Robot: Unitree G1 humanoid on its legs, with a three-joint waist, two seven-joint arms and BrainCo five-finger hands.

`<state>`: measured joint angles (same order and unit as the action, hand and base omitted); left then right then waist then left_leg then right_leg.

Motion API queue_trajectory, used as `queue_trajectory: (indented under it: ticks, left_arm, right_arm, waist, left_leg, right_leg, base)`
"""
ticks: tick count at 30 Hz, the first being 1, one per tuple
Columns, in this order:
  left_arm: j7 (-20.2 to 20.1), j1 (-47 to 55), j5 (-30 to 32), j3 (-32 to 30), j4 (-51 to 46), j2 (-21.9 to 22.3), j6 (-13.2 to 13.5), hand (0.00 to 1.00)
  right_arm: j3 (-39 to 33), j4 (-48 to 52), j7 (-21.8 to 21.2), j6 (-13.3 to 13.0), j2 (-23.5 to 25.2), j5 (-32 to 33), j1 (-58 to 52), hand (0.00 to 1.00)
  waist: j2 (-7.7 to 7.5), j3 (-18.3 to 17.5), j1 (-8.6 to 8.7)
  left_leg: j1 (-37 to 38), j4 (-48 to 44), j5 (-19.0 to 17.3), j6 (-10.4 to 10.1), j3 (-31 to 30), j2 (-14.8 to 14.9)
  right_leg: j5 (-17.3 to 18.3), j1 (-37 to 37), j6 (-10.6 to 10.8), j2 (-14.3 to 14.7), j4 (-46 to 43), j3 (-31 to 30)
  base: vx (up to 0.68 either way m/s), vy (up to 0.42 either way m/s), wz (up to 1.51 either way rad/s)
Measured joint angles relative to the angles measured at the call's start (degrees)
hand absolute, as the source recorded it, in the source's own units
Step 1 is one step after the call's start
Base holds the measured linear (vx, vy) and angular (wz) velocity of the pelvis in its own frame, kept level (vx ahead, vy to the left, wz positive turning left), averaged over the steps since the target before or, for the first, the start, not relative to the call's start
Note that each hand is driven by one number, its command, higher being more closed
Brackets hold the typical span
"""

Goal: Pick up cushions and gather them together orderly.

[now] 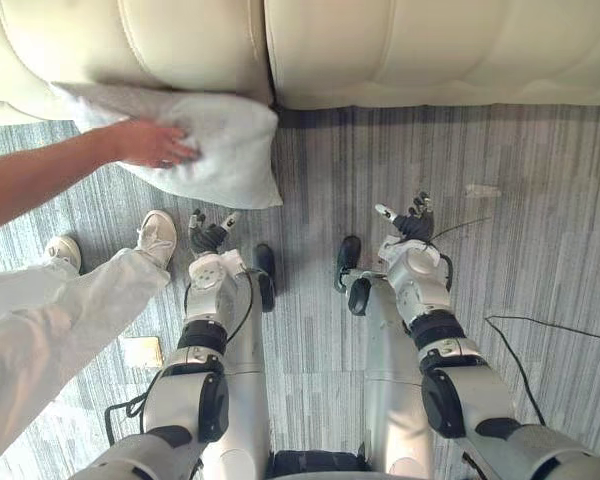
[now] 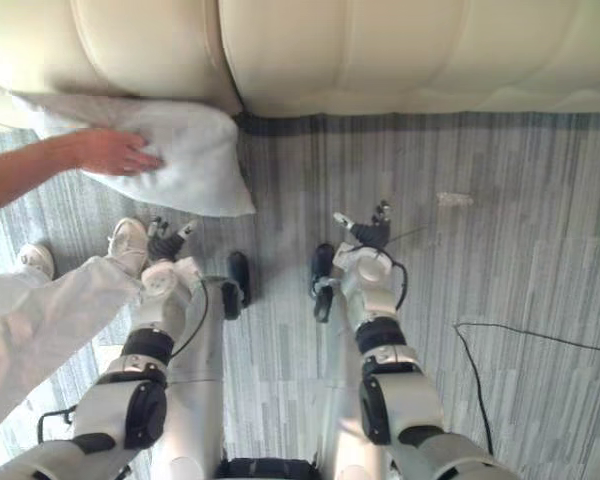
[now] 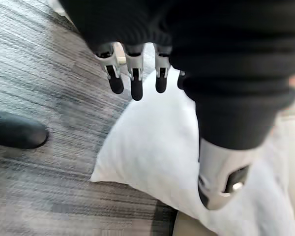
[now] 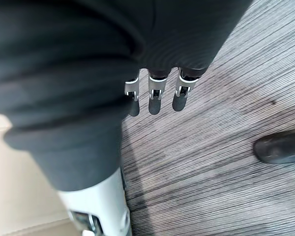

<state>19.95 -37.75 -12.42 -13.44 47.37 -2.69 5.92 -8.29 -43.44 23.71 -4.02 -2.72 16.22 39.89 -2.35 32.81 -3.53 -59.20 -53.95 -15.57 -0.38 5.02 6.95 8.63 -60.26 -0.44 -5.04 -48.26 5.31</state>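
A white cushion (image 1: pixel 220 150) leans on the floor against the front of the cream sofa (image 1: pixel 400 50), at the left. A person's hand (image 1: pixel 152 142) rests flat on its upper left part. My left hand (image 1: pixel 210 236) hangs open just short of the cushion's lower edge, not touching it; in the left wrist view its straight fingers (image 3: pixel 132 78) point over the cushion (image 3: pixel 157 147). My right hand (image 1: pixel 410 224) hangs open over bare carpet to the right, fingers (image 4: pixel 157 96) relaxed and holding nothing.
The person stands at my left, with a leg in white trousers (image 1: pixel 50 320) and white shoes (image 1: pixel 158 236) close beside my left arm. Grey striped carpet (image 1: pixel 540 240) stretches to the right. A small scrap (image 1: pixel 482 190) lies on it, and a flat pale object (image 1: pixel 140 352) at the lower left.
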Motion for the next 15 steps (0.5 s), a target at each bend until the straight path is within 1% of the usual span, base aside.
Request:
queue_trajectory:
  ticks: [1, 2, 4, 6, 7, 8, 9, 11, 12, 14, 15]
  left_arm:
    - [0.0, 0.7, 0.0, 1.0, 0.0, 0.6, 0.0, 0.00]
    - [0.0, 1.3, 0.1, 1.4, -0.1, 1.0, 0.0, 0.00]
    - [0.0, 3.9, 0.7, 1.6, -1.6, 2.9, 0.0, 0.00]
    - [-0.1, 5.8, 1.1, 1.7, -2.4, 3.8, 0.0, 0.00]
    - [-0.2, 7.4, 1.2, 2.2, -3.2, 4.0, 0.1, 0.00]
    - [-0.3, 9.0, 1.2, 2.2, -3.9, 4.0, 0.0, 0.00]
    - [-0.3, 10.0, 1.2, 2.2, -4.2, 4.0, 0.1, 0.00]
    - [-0.6, 13.2, 1.3, 3.4, -4.7, 4.0, 0.1, 0.00]
    - [-1.6, 15.5, 1.7, 3.6, -4.9, 4.0, 0.1, 0.00]
    - [-2.0, 18.6, 2.3, 4.2, -4.9, 4.0, 0.0, 0.00]
    - [-3.0, 20.9, 2.7, 4.3, -4.7, 4.0, 0.0, 0.00]
  right_arm:
    - [0.1, 0.0, 0.0, 0.0, 0.5, 0.0, -0.9, 0.00]
    - [0.3, 0.0, 0.0, 0.0, 0.7, -0.1, -1.6, 0.00]
    - [1.8, 0.0, -0.1, -0.3, 0.6, -0.5, -4.5, 0.00]
    - [2.1, 0.7, -0.2, -0.8, 0.6, -0.6, -6.5, 0.00]
    - [2.3, 2.5, -0.3, -0.8, 0.6, -0.6, -8.2, 0.00]
    - [2.6, 3.9, -0.6, -1.1, 0.6, -0.6, -10.0, 0.00]
    - [2.9, 4.7, -0.7, -1.2, 0.5, -0.6, -11.2, 0.00]
    - [3.9, 5.7, -1.3, -1.4, 0.4, -1.7, -15.4, 0.00]
    - [4.3, 6.6, -1.8, -1.5, 0.4, -2.2, -18.6, 0.00]
    - [4.9, 6.6, -2.6, -1.4, 0.5, -2.8, -22.4, 0.00]
    - [5.3, 6.6, -3.3, -1.4, 0.4, -2.9, -25.3, 0.00]
  waist:
    - [0.36, 0.2, 0.02]
    - [0.38, 0.2, -0.01]
    - [0.49, 0.1, -0.06]
    - [0.82, -0.1, -0.18]
    - [0.84, -0.1, -0.23]
    - [0.87, -0.1, -0.20]
    - [0.90, -0.1, -0.18]
    - [0.93, -0.2, -0.17]
    - [0.90, -0.2, -0.19]
    - [1.06, -0.6, -0.21]
    - [1.20, -1.6, -0.22]
  left_leg:
    - [1.6, 0.9, 0.2, -0.3, -0.5, 0.1]
    - [2.7, 1.7, 0.4, -0.4, -0.6, 0.0]
    - [7.8, 5.3, 1.3, -0.9, -0.5, -0.4]
    - [11.2, 7.9, 1.7, -0.8, -0.1, -0.6]
    - [13.8, 10.0, 2.2, -0.8, 0.5, -0.6]
    - [16.1, 11.8, 2.8, -1.3, 0.7, -0.8]
    - [17.3, 12.9, 2.9, -1.3, 0.8, -0.9]
    - [22.1, 16.1, 3.5, -1.6, 0.9, -1.4]
    - [25.4, 18.1, 3.9, -1.9, 0.9, -1.6]
    - [29.7, 20.7, 4.2, -2.1, 0.9, -1.7]
    - [32.4, 22.6, 4.6, -2.2, 0.9, -1.9]
  right_leg:
    - [-0.2, 1.9, -0.3, 0.1, 1.2, 0.7]
    - [-0.3, 3.2, -0.4, 0.1, 2.0, 0.8]
    - [-0.7, 8.0, -0.4, 0.1, 4.9, 0.9]
    - [-1.1, 11.3, -0.4, 0.1, 7.2, 0.9]
    - [-1.7, 13.6, -0.8, 0.1, 9.1, 0.9]
    - [-2.1, 15.7, -0.8, 0.1, 10.7, 0.9]
    - [-2.2, 16.8, -0.9, 0.1, 11.4, 0.9]
    - [-2.3, 21.2, -1.0, 0.1, 13.8, 0.9]
    - [-2.3, 24.3, -1.0, 0.1, 15.1, 1.1]
    - [-2.3, 28.5, -1.0, 0.1, 17.2, 1.6]
    - [-2.3, 31.0, -1.0, 0.1, 18.8, 1.9]
  base:
    - [-0.02, -0.037, 0.06]
    - [0.00, -0.046, 0.10]
    - [0.02, -0.061, 0.10]
    - [0.04, -0.050, 0.01]
    - [0.06, -0.038, -0.05]
    - [0.07, -0.032, -0.06]
    - [0.08, -0.024, -0.03]
    - [0.10, -0.026, 0.05]
    - [0.14, -0.033, 0.08]
    - [0.12, -0.026, 0.06]
    - [0.10, -0.016, 0.05]
